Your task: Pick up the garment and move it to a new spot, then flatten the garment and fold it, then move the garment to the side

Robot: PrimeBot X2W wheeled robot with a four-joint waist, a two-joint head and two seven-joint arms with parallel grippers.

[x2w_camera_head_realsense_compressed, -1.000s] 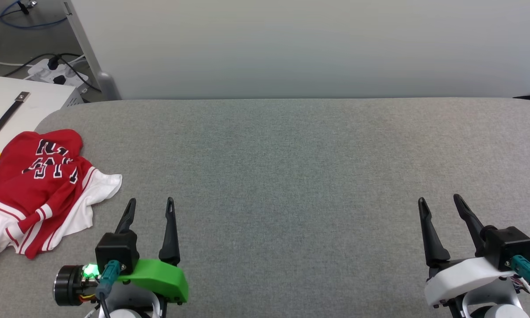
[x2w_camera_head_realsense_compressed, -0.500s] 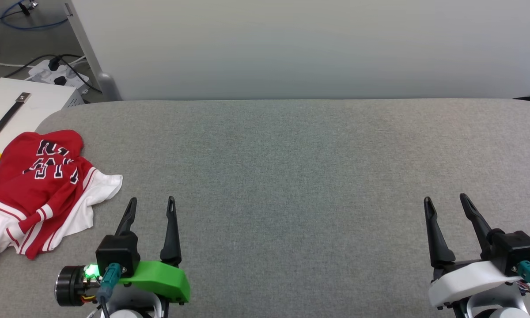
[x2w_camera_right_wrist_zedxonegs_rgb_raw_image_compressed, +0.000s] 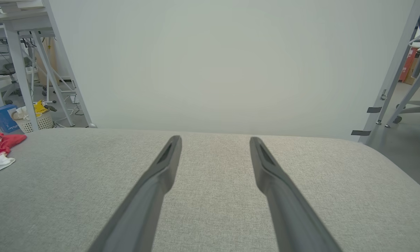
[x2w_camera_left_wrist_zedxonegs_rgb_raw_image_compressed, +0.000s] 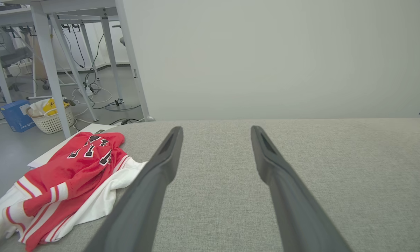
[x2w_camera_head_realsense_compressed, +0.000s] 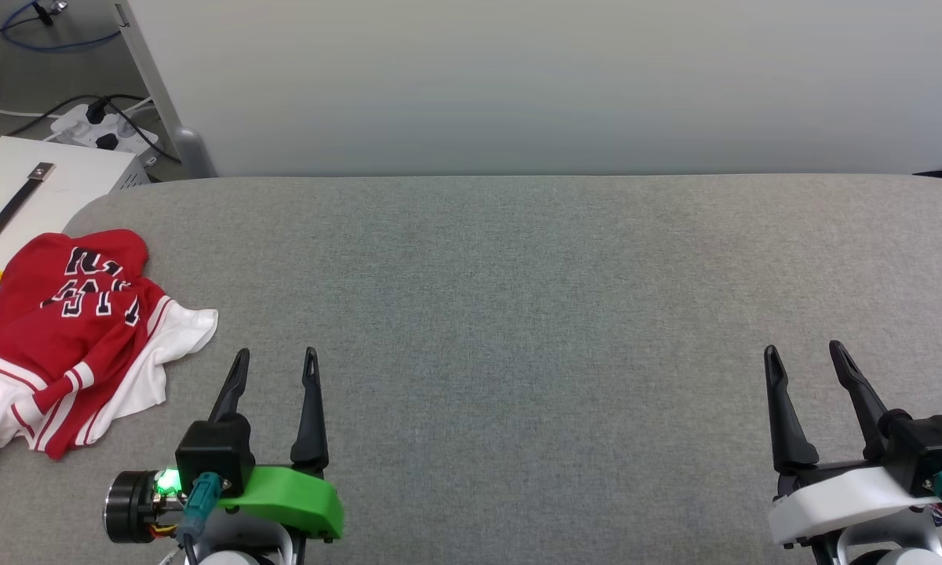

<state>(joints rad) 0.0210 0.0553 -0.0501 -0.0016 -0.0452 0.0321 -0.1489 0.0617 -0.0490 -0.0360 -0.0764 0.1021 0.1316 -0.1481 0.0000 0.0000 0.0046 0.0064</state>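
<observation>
Both pincers, left (x2w_camera_head_realsense_compressed: 275, 359) and right (x2w_camera_head_realsense_compressed: 802, 353), spread wide, empty, above grey surface (x2w_camera_head_realsense_compressed: 518, 314); crumpled T-shirt (x2w_camera_head_realsense_compressed: 71, 337) lies left, lettering end toward upper frame.

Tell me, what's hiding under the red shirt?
The red T-shirt lies crumpled on the gray padded table, and its left side reaches the table's edge by the white case. Its own white cloth peeks out beneath the red. Anything under the folds is covered.
</observation>
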